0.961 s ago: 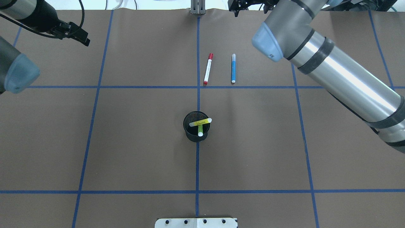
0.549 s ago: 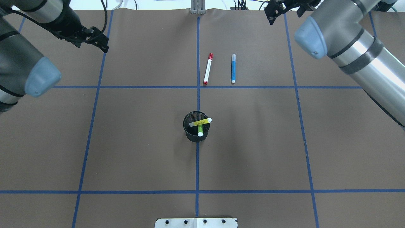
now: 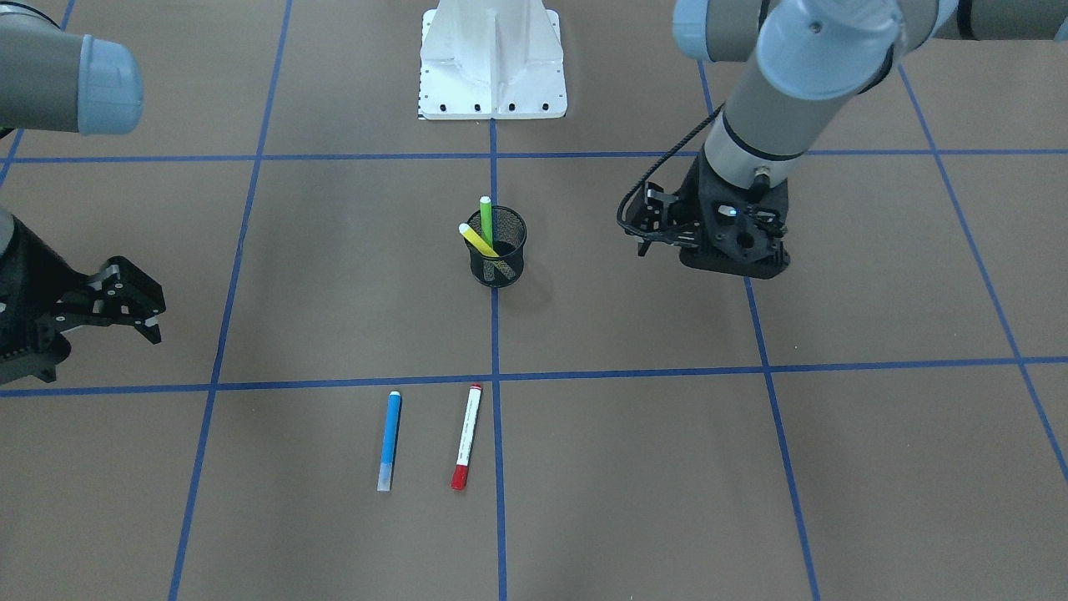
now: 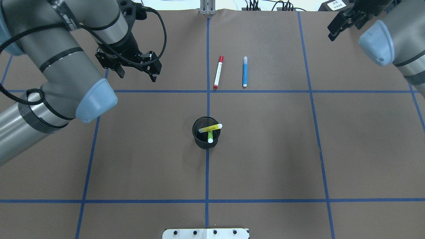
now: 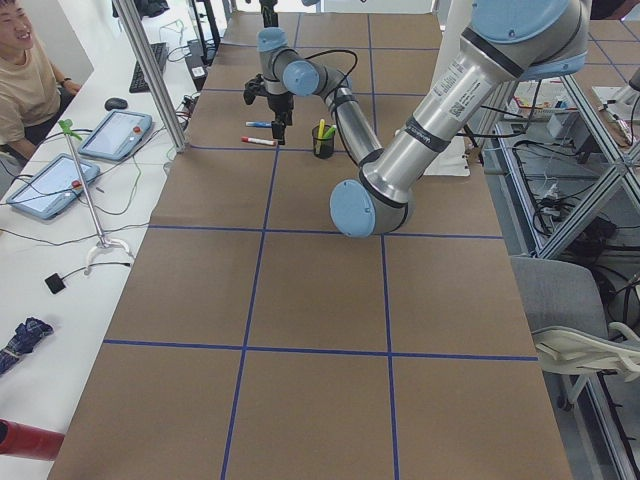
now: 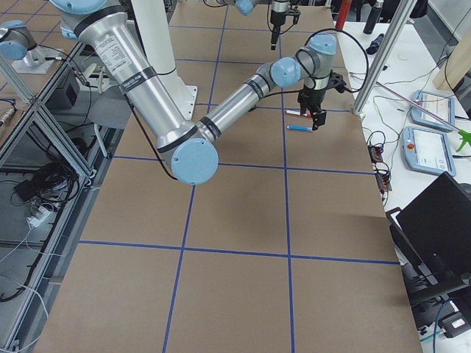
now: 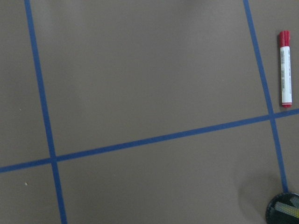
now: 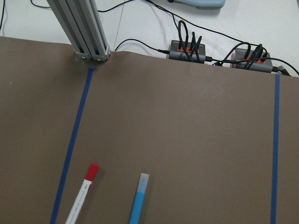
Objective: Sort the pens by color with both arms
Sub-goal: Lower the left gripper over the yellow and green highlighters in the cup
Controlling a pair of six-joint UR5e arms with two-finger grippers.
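**Left arm swings in, right arm backs away**

The left end effector (image 4: 137, 74), fingers spread and empty, has swung from the far left corner to hover left of the red pen (image 4: 218, 72). The right end effector (image 3: 146, 313), also spread and empty, has drawn back toward the far right corner. The red pen and blue pen (image 4: 245, 71) lie unmoved on the surface (image 4: 265, 149), and the yellow pen (image 4: 210, 128) and green pen (image 4: 210, 136) stand in the cup (image 4: 199, 141). The left arm probably picks next.

The left arm (image 4: 59, 59) reaches in with its wrist bent over and its tool (image 4: 137, 73) pointing straight downward. The jaws seem spread, though cables partly mask them. The right arm (image 4: 398, 36) sits high at the far right corner, its tool (image 3: 143, 315) pointing almost straight down, jaws apart.
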